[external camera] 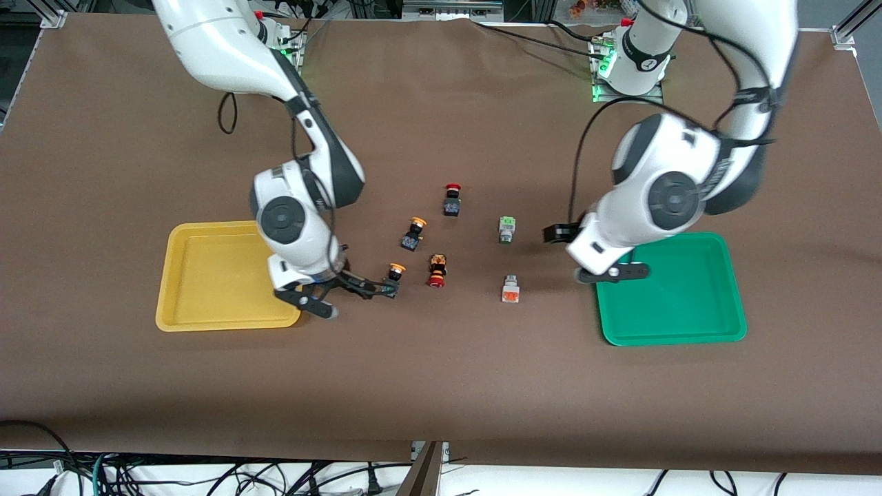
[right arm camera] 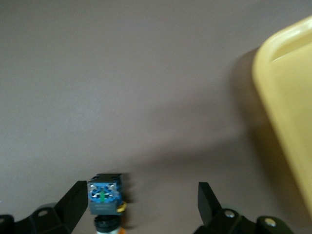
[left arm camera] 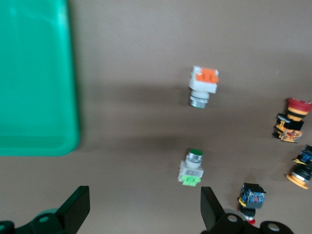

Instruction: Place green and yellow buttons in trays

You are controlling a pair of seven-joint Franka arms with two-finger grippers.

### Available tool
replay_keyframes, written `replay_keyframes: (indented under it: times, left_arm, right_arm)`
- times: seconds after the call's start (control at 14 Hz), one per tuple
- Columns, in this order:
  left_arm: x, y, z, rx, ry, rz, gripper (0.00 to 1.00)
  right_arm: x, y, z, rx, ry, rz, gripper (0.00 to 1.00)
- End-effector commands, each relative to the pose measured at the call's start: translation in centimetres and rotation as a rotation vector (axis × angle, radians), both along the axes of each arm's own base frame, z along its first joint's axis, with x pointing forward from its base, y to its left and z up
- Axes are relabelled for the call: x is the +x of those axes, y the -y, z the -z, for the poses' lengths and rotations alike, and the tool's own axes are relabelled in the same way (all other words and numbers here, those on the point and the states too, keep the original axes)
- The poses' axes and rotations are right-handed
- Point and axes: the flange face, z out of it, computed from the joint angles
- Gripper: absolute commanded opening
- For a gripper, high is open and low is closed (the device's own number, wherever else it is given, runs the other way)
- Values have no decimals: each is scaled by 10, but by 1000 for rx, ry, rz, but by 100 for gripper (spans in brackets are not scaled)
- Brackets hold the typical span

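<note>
Right hand (external camera: 358, 293) is spread open low over the tabletop (external camera: 441, 386) beside the yellow tray (external camera: 207, 275), a yellow button (external camera: 395, 271) below its fingers (right arm camera: 73, 202), not gripped. Left hand (external camera: 586, 255) is held open at the green tray (external camera: 682, 303) edge. On the tabletop between trays: second yellow button (external camera: 413, 233), green button (external camera: 507, 229), orange-faced button (external camera: 510, 289) at its 6 o'clock.

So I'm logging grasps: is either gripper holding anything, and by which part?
Nothing is held. The right gripper is open beside a yellow-capped, blue-bodied button; the left gripper is open.
</note>
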Motion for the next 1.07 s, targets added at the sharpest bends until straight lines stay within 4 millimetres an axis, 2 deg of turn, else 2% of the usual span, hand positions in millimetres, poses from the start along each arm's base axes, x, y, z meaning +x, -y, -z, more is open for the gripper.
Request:
replay_keyframes:
  times: [0.0,0.14,0.36,0.43,0.57,0.64,0.71,0.79,0.93,1.0]
  left_arm:
    - [-39,17,46,18,-3,-57,100]
    - [-65,60,80,34,-25,-44,100]
    - [-72,75,113,34,-29,-63,100]
    - [-71,76,119,28,-21,-65,100]
    - [-72,85,136,12,-2,-63,100]
    - [-72,85,145,9,4,-66,100]
    - [-69,83,147,10,10,-65,100]
    - [-68,81,147,10,11,-67,100]
    - [-69,77,151,16,6,-50,63]
    - [-69,76,152,19,4,-51,46]
  right_arm:
    - [-4,-30,20,18,44,19,100]
    - [-11,-40,37,18,49,10,100]
    - [-21,-52,56,9,40,-11,100]
    - [-22,-53,60,7,38,-12,94]
    - [-24,-57,60,13,47,-20,40]
    - [-23,-57,59,16,52,-22,18]
    - [-23,-57,59,15,52,-34,0]
    - [-21,-55,54,15,61,-45,0]
    - [-5,-37,33,16,76,-56,0]
    - [12,-17,15,13,74,-63,0]
